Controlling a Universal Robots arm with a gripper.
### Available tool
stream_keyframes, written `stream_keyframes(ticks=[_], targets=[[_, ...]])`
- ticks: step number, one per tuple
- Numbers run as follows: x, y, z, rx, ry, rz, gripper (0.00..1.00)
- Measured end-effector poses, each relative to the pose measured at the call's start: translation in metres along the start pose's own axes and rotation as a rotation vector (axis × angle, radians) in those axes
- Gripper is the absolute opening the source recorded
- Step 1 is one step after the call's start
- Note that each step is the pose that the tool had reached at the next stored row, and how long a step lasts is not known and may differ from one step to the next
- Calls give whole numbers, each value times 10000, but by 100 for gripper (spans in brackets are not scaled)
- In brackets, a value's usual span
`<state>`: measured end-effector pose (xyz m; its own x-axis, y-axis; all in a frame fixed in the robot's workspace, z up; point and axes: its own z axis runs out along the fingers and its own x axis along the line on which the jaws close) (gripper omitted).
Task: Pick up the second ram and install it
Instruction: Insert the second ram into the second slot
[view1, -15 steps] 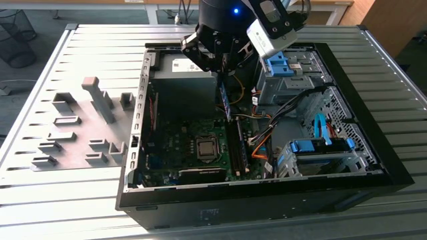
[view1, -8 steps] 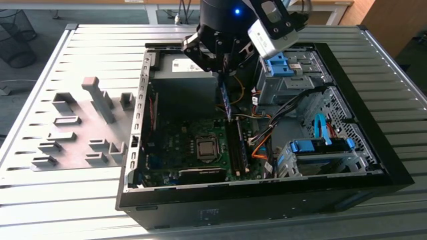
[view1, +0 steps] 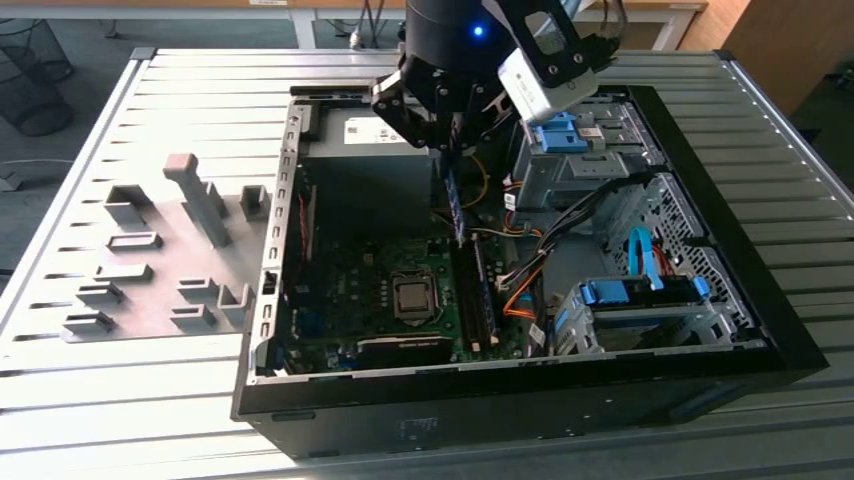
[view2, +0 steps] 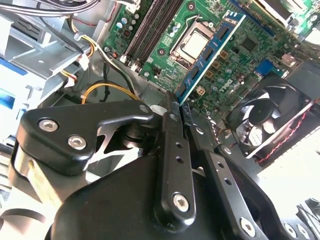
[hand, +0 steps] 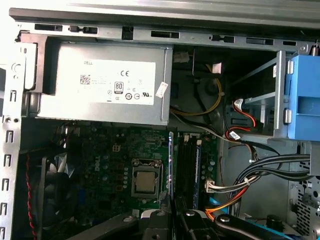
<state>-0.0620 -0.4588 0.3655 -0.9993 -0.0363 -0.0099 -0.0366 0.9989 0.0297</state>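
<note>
Claw (view2: 176, 107) clamped on the ram (view2: 210, 47), hanging over the motherboard (view2: 235, 60).
Ram is lifted and held edge-down above the sockets (hand: 186, 165) inside the case (view1: 534, 385); seating it remains undone.

White sticker (hand: 117, 82) with a barcode and certification marks on the grey power supply (hand: 50, 107); small print unreadable.
</note>
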Motion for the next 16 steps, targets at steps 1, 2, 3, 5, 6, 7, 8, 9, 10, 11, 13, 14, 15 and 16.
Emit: stream_keyframes(ticks=[1, 2, 3, 5, 6, 7, 8, 9, 10, 11, 13, 14, 15, 16], targets=[[-1, 0, 5, 0, -1, 11, 14], [-2, -1, 11, 0, 0, 12, 14], [-5, -1, 20, -1, -1, 13, 14], [-10, -2, 39, 0, -1, 21, 14], [-14, -2, 49, 0, -1, 28, 14], [-18, -3, 60, 0, -1, 36, 14], [-22, -3, 74, 1, -1, 45, 14], [-25, -4, 87, 1, -1, 53, 14], [-27, -4, 97, 0, -2, 59, 14], [-27, -4, 98, 2, -1, 61, 14], [-27, -4, 98, 2, -1, 62, 14], [-27, -4, 99, 2, -1, 62, 14], [-27, -4, 99, 1, -2, 62, 14], [-27, -4, 100, 1, -2, 63, 14]])
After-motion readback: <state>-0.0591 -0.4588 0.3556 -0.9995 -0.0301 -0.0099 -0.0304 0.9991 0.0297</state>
